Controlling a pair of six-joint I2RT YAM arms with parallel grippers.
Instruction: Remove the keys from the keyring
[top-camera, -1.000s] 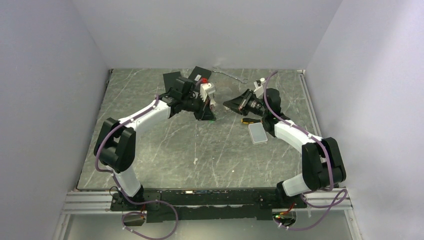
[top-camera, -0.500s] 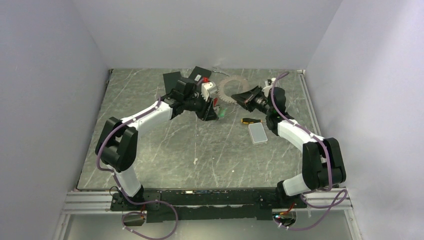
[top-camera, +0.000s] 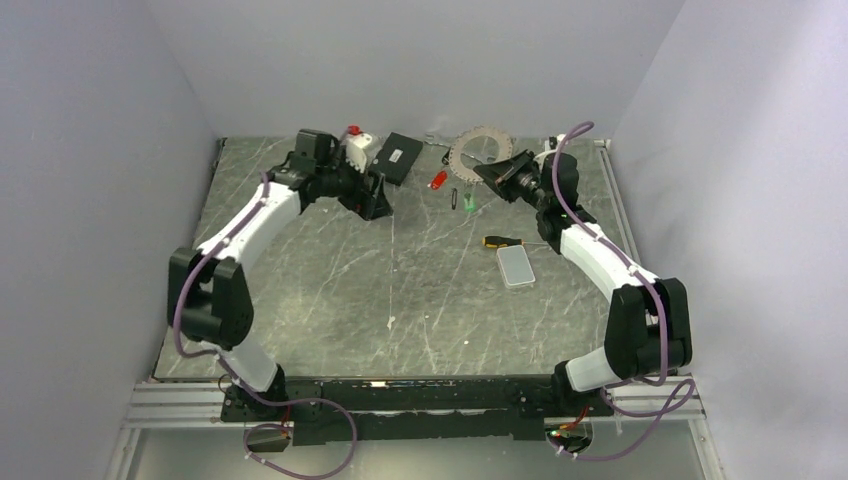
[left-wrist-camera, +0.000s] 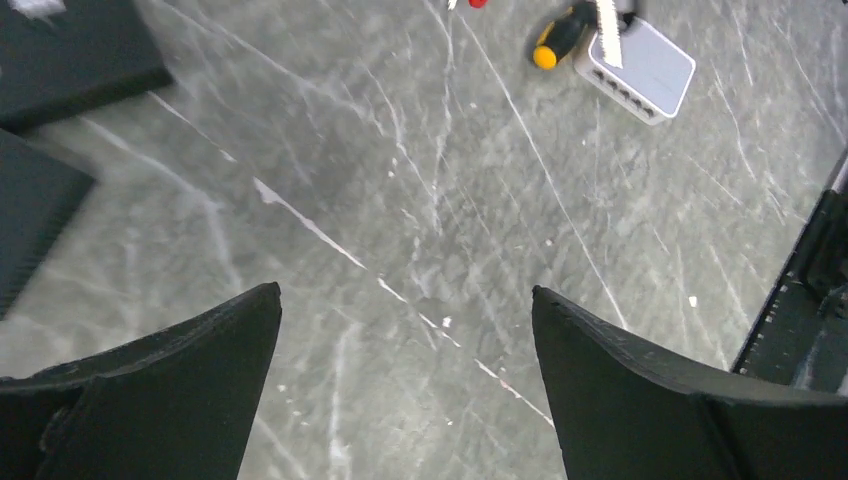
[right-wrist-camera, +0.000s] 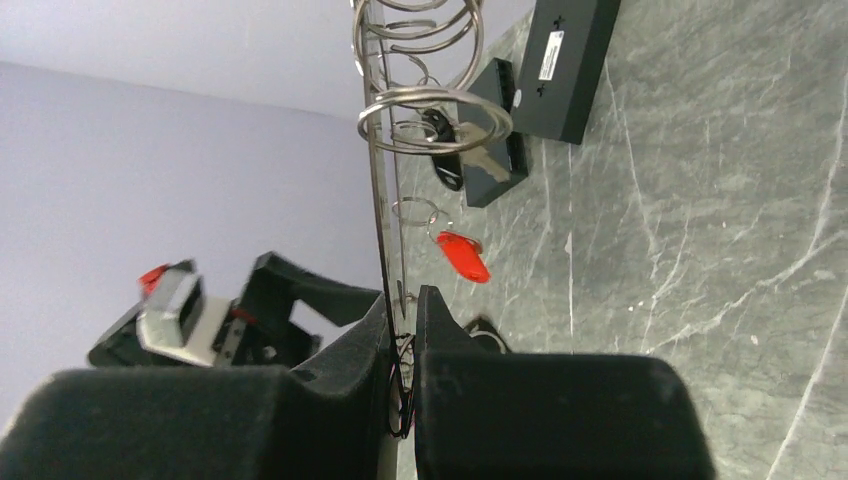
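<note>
**Top external: right gripper pinches the keyring near the far edge, keys dangling**

The keyring (top-camera: 463, 140) is off the table (top-camera: 400, 300), close to the far edge and right of its middle. The right gripper (top-camera: 487, 172) has it by the rim on the side toward the near-right corner. In the right wrist view the right gripper (right-wrist-camera: 403, 300) has its fingers pressed together on the keyring (right-wrist-camera: 380, 220), which shows edge-on as a thin line rising from the pinch. Small wire loops (right-wrist-camera: 435, 115) hang along it. A red key (right-wrist-camera: 462, 255) dangles from one loop and a black key (right-wrist-camera: 445, 135) with a silver blade from another.

From above, the red key (top-camera: 438, 180), black key (top-camera: 455, 197) and green key (top-camera: 468, 200) sit just nearside of the keyring. I cannot tell there whether they touch the table, nor whether the green key is attached.

The left gripper (top-camera: 377, 203) is well apart from the keyring, toward the far-left corner, beside a black box (top-camera: 398, 158). In the left wrist view the left gripper (left-wrist-camera: 405, 295) is spread wide with nothing between its fingers, over bare table.

A screwdriver (top-camera: 500, 241) lies right of centre, and a grey case (top-camera: 516, 266) lies just nearside of it.
</note>
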